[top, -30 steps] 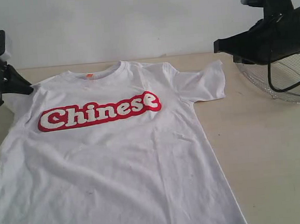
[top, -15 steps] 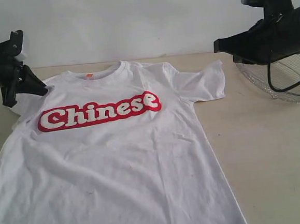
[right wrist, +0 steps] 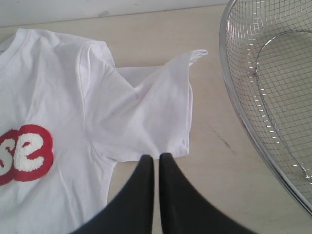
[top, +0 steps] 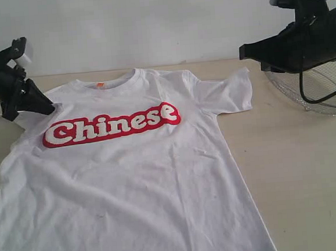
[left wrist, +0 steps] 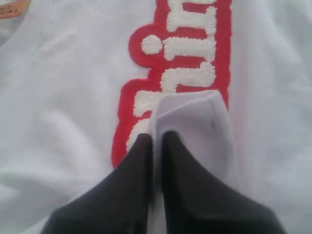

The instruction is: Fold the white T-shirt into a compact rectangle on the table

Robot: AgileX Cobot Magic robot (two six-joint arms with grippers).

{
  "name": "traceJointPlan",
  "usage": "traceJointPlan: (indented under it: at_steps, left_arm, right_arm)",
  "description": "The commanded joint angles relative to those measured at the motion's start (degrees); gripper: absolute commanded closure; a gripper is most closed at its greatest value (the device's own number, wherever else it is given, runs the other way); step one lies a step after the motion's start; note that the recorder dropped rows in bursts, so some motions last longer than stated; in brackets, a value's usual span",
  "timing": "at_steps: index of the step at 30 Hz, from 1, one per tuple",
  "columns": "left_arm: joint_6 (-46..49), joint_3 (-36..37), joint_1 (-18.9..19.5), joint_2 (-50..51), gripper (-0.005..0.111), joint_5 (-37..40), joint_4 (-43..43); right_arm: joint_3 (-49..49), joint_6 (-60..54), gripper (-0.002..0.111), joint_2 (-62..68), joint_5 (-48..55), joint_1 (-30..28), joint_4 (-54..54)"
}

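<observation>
The white T-shirt (top: 137,180) lies face up on the table (top: 299,167), its red "Chinese" lettering (top: 111,125) across the chest. My left gripper (top: 50,108) is shut on the shirt's left sleeve, holding it just above the start of the lettering. In the left wrist view the pinched white fabric (left wrist: 195,119) stands up between the fingers of that gripper (left wrist: 157,137) over the red letters (left wrist: 190,58). My right gripper (top: 242,52) hovers shut and empty above the right sleeve (top: 232,91). In its wrist view the tips (right wrist: 157,157) sit over the sleeve hem (right wrist: 161,112).
A silver wire-mesh basket (top: 322,90) stands at the back right, behind the right arm; its rim (right wrist: 229,92) lies close to the right sleeve. Bare tabletop (right wrist: 214,161) runs between the shirt and the basket. A pale wall backs the table.
My left gripper has moved right and inward, carrying the left sleeve over the shirt toward the lettering. The right arm has not moved.
</observation>
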Motion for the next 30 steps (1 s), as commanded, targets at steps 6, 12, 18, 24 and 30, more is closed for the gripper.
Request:
traceJointPlan:
  at_steps: [6, 12, 18, 24, 30]
  left_arm:
    - [-7.1, -0.3, -0.1, -0.2, 0.102, 1.0, 1.9]
    - [-12.2, -0.3, 0.0, -0.2, 0.098, 1.0, 1.9]
    - [-18.6, -0.3, 0.0, -0.2, 0.054, 1.0, -1.9]
    - [-28.8, -0.3, 0.0, -0.2, 0.037, 1.0, -5.5]
    - [-45.5, -0.3, 1.3, -0.2, 0.053, 1.0, -14.1]
  right_arm:
    - [-0.2, -0.5, 0.108, -0.2, 0.0, -0.3, 0.1]
    - [-0.2, -0.5, 0.108, -0.2, 0.1, -0.3, 0.1]
    - [-0.2, -0.5, 0.108, -0.2, 0.2, -0.3, 0.1]
    - [-0.2, -0.5, 0.108, -0.2, 0.4, -0.3, 0.1]
    - [-0.2, -0.5, 0.108, -0.2, 0.5, -0.3, 0.1]
